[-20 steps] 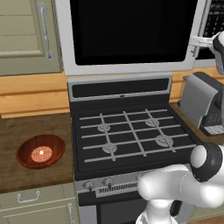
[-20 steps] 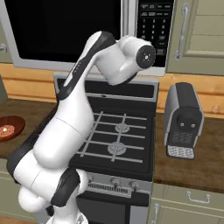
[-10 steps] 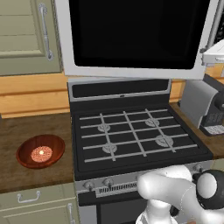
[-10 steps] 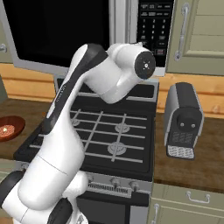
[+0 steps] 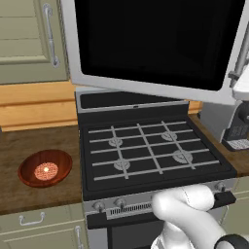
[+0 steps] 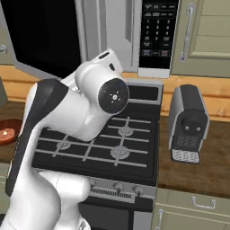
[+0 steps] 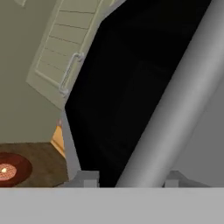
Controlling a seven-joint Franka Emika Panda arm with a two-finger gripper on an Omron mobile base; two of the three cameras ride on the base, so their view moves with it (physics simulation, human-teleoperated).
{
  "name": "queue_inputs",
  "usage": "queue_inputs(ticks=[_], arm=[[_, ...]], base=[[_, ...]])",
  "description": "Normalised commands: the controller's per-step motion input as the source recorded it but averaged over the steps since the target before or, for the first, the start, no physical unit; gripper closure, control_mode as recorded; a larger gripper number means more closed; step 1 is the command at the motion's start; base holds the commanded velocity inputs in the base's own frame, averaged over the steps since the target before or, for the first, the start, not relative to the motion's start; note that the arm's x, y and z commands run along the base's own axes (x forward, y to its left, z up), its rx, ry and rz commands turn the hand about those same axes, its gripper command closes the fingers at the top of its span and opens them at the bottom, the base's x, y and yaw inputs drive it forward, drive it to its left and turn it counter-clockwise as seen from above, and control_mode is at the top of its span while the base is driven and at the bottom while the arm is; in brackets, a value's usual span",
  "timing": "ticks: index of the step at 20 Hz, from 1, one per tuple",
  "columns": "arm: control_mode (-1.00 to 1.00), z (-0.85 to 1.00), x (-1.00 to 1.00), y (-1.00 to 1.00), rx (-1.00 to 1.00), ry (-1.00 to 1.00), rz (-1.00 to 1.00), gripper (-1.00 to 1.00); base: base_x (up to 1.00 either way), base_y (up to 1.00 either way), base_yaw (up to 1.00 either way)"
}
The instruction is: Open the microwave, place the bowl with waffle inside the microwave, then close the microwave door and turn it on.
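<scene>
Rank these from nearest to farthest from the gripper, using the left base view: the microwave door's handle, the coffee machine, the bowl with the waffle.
1. Door handle: at the gripper, far right.
2. Coffee machine: just below, on the right counter.
3. Bowl with waffle: far left counter.

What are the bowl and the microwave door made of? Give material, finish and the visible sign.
Bowl: likely wood, glossy; reddish-brown with a faint sheen on the rim, though glazed ceramic is possible.
Microwave door: black glass pane in a silver, probably brushed-metal frame; the flat dark window and matte grey border suggest it.
</scene>
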Motion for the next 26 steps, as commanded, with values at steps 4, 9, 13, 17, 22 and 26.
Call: queue_inputs(ticks=[4,9,13,17,22,26], arm=[[-1.0,0.06,-1.0,1.0,-0.38,-0.28,0.0,1.0],[-1.0,0.06,-1.0,1.0,-0.41,-0.28,0.0,-1.0],[-1.0,0.18,-1.0,0.4,-0.33,-0.35,-0.02,-1.0],[-1.0,0.35,-1.0,-0.35,-0.2,-0.32,-0.13,-1.0],[-1.0,0.3,-1.0,-0.87,-0.12,-0.31,-0.08,-1.0],[-1.0,0.0,-0.94,-1.0,0.0,-0.39,-0.02,-1.0]], base=[[0.0,0.0,0.0],[0.0,0.0,0.0],[0.0,0.0,0.0],[0.0,0.0,0.0],[0.0,0.0,0.0],[0.0,0.0,0.0]])
